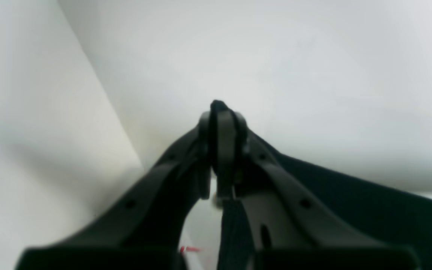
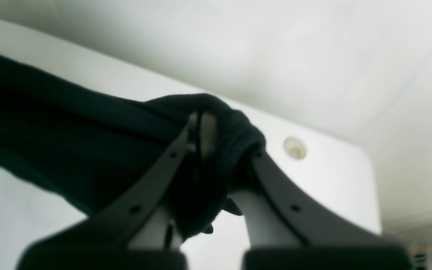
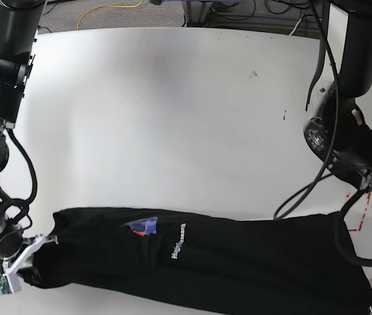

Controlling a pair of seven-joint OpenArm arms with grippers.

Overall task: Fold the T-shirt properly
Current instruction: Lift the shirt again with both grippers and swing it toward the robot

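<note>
The black T-shirt (image 3: 238, 266) hangs stretched in a long band across the near side of the white table (image 3: 172, 111). Its small orange and blue print (image 3: 143, 226) shows near the left, beside a line of white lettering. My right gripper (image 2: 201, 125) is shut on a bunched corner of the T-shirt (image 2: 69, 131); in the base view this gripper (image 3: 41, 248) is at the shirt's left end. In the left wrist view my left gripper (image 1: 221, 112) is shut on a thin edge of the T-shirt (image 1: 351, 195), at the shirt's right end by the base view's bottom right corner.
A rounded table corner with a round hole (image 2: 294, 148) lies just behind the right gripper. Red tape marks (image 3: 356, 223) sit on the table near the left arm (image 3: 343, 138). Cables (image 3: 107, 10) lie on the floor beyond the far edge.
</note>
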